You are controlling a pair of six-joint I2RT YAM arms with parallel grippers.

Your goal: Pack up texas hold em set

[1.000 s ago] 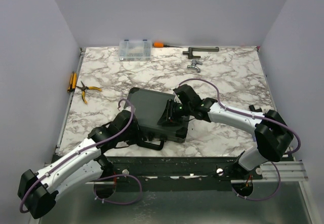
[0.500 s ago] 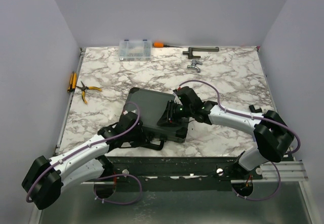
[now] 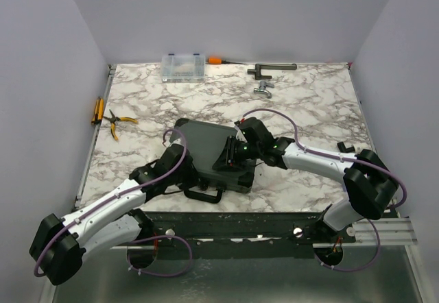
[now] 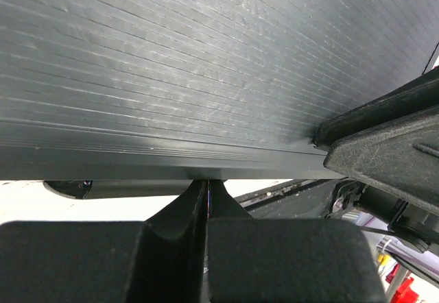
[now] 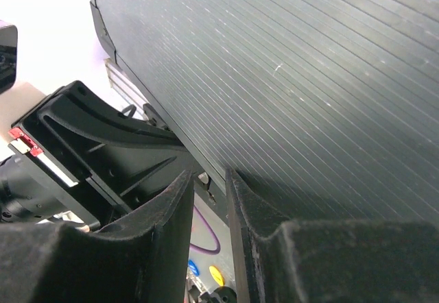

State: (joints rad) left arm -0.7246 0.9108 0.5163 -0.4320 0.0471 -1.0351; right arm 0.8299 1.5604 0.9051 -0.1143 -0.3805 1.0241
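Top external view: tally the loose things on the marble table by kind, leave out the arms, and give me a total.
Black case: 1
Clear organiser box: 1
Yellow-handled pliers: 1
Orange-handled tools: 2
Grey metal pieces: 2
Small black object: 1
Total: at least 8

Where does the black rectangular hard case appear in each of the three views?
Top external: black rectangular hard case, lower centre.
Left wrist: the case fills the upper frame.
Right wrist: the case fills the upper right.
Shared landmark: white marbled table beside the case's edge.
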